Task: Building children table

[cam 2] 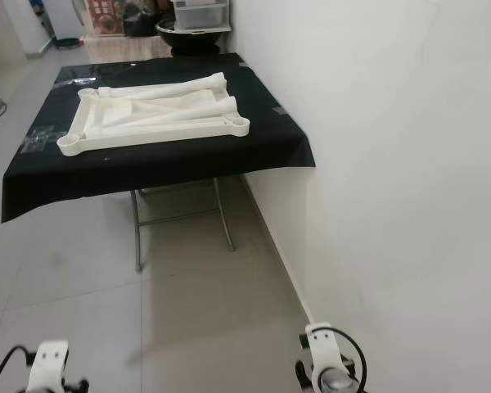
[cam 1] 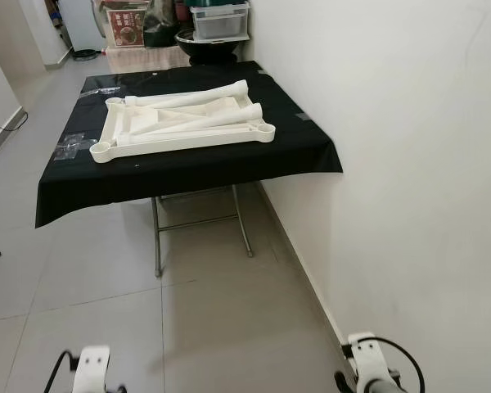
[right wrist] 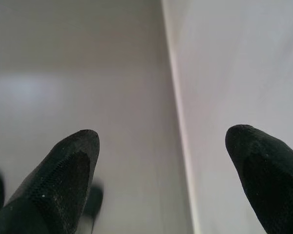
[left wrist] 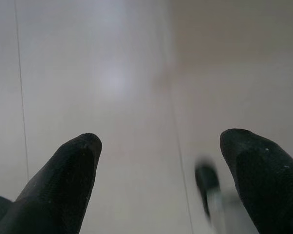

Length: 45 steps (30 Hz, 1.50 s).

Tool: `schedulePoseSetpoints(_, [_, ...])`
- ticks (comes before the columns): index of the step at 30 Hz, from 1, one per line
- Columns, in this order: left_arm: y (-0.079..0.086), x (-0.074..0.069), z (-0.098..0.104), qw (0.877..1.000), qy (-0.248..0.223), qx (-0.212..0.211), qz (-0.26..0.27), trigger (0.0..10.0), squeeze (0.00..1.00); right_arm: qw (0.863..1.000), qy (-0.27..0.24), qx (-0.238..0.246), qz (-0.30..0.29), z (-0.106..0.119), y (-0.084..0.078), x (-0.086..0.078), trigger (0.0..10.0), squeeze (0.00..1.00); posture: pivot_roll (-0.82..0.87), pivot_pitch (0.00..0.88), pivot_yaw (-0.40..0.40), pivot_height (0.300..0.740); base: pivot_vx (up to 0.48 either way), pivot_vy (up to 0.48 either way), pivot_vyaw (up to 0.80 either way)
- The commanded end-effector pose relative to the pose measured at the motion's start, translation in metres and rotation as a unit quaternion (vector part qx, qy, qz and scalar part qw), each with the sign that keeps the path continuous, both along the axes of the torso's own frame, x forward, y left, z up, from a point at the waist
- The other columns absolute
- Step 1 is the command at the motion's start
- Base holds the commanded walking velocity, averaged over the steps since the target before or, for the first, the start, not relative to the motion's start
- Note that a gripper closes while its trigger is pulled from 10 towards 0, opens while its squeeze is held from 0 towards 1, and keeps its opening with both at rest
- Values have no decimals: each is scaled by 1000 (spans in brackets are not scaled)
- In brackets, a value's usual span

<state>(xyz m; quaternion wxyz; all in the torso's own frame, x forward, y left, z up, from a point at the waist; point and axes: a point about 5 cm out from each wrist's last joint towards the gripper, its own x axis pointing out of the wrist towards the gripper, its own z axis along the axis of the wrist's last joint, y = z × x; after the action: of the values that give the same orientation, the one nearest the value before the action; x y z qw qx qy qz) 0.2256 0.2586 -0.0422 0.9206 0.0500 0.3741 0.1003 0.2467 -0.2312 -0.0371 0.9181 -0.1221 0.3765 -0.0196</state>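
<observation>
While white tabletop (cam 1: 184, 123) lies on black-draped table (cam 1: 188, 168), left gripper (left wrist: 158, 161) and right gripper (right wrist: 161, 156) gape wide, empty

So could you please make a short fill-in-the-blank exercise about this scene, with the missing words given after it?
1. The white table top lies upside down on a folding table covered with a ____ cloth.
2. The loose white legs rest on the ____.
3. The wall stands on the robot's ____ side.
4. The left claw and right claw are both ____.

Missing words: black; table top; right; open
</observation>
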Motion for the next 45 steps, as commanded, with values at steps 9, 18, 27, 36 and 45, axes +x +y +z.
schedulePoseSetpoints(9, [-44,54,87,946,-290,-15,-145,10000,0,960,-256,12,110,81,33,66,10000,0,-122,0,-31,740,0,0,711])
schedulePoseSetpoints(18, [-109,26,134,907,-366,-61,-200,10000,0,895,-346,95,267,123,106,41,10000,0,-115,12,-39,740,0,0,800])
schedulePoseSetpoints(27, [-105,21,140,913,-357,-64,-184,10000,0,902,-347,76,244,134,88,46,10000,0,-118,0,-44,740,0,0,326])
schedulePoseSetpoints(36, [-89,43,161,911,-379,-117,-108,10000,0,924,-345,79,141,149,61,68,10000,0,-120,0,-38,740,0,0,89])
schedulePoseSetpoints(45, [-93,36,161,913,-367,-116,-135,10000,0,921,-346,121,135,147,70,58,10000,0,-119,0,1,740,347,0,444])
